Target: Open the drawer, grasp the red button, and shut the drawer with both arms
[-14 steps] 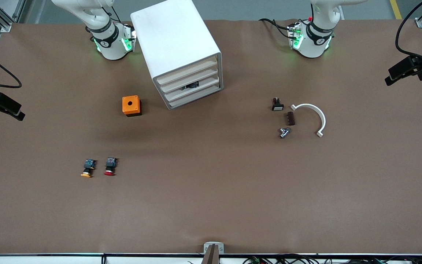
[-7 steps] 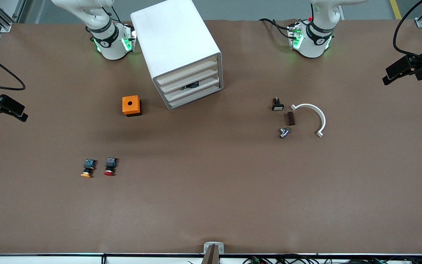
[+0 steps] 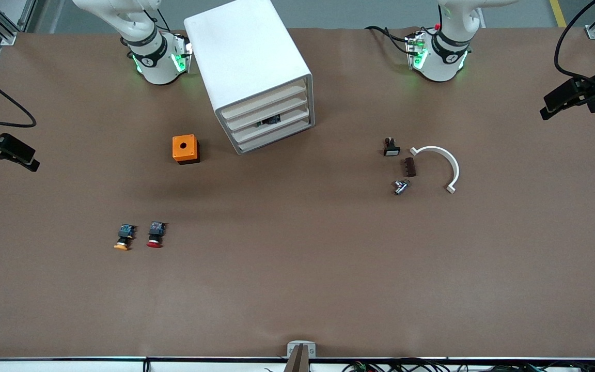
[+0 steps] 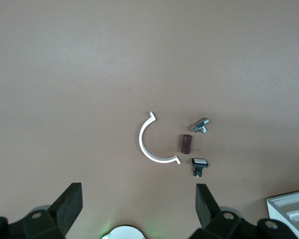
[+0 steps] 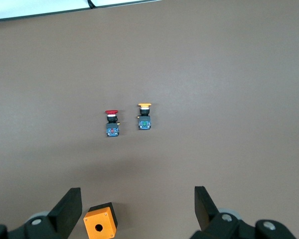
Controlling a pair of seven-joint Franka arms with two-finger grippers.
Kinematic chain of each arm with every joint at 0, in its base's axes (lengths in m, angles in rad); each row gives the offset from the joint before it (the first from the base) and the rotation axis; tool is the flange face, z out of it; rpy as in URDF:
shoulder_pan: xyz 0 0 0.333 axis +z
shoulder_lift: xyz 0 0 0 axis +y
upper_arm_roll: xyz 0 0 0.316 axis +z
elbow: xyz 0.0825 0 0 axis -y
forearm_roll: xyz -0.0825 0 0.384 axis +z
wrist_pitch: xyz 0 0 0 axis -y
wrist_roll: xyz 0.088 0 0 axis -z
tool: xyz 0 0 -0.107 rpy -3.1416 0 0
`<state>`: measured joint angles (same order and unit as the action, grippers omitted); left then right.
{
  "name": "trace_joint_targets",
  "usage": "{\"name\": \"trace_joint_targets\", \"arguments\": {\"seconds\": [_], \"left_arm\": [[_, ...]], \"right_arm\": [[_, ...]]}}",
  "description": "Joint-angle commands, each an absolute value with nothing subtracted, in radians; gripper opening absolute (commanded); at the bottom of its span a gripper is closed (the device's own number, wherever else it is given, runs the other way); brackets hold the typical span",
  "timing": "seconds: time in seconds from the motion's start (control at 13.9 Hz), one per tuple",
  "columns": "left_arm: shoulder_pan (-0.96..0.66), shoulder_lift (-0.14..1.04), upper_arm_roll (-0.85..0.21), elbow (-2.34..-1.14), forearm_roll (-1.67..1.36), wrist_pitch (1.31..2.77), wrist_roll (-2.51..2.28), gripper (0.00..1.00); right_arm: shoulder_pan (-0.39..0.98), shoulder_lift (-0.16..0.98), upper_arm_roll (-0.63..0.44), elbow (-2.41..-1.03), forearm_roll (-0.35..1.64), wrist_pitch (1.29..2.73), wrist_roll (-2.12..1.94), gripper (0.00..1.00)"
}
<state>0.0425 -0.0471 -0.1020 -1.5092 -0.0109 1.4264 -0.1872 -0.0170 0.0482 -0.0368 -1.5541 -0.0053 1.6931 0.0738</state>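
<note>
The white cabinet [image 3: 253,67] stands between the arm bases, and its corner shows in the left wrist view [image 4: 291,211]. Its stacked drawers [image 3: 271,121] are all pushed in, with a small dark part showing in one gap. The red-capped button [image 3: 154,235] lies on the table toward the right arm's end, nearer the front camera, and shows in the right wrist view [image 5: 111,122]. My right gripper [image 5: 137,201] is open and empty, high over that end of the table [image 3: 5,151]. My left gripper [image 4: 138,199] is open and empty, high over the opposite end [image 3: 568,98].
An orange-capped button [image 3: 123,237] lies beside the red one. An orange cube with a hole [image 3: 185,149] sits beside the cabinet. Toward the left arm's end lie a white half ring [image 3: 444,163], a brown block [image 3: 410,167], a metal fitting [image 3: 401,186] and a small black switch [image 3: 391,148].
Both grippers have shifted slightly at their ends of the table. Nothing on the table has moved.
</note>
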Motion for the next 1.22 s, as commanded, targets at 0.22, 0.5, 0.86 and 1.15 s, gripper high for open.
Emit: {"name": "trace_joint_targets", "arguments": {"seconds": [0.22, 0.5, 0.86, 1.15], "left_arm": [[0.043, -0.081, -0.126, -1.54, 0.023, 1.442, -0.173, 1.0], [0.04, -0.078, -0.13, -1.539, 0.023, 1.442, -0.173, 1.0], [0.041, -0.087, -0.138, -1.558, 0.021, 1.44, -0.172, 1.0], [0.044, -0.146, -0.156, -1.64, 0.021, 1.483, -0.172, 1.0]], "right_arm": [[-0.034, 0.031, -0.023, -1.56, -0.021, 1.692, 0.066, 1.0], [-0.035, 0.032, -0.025, -1.555, -0.021, 1.695, 0.071, 1.0], [-0.037, 0.035, -0.025, -1.554, -0.021, 1.695, 0.066, 1.0], [-0.035, 0.035, -0.023, -1.554, -0.025, 1.69, 0.066, 1.0]]}}
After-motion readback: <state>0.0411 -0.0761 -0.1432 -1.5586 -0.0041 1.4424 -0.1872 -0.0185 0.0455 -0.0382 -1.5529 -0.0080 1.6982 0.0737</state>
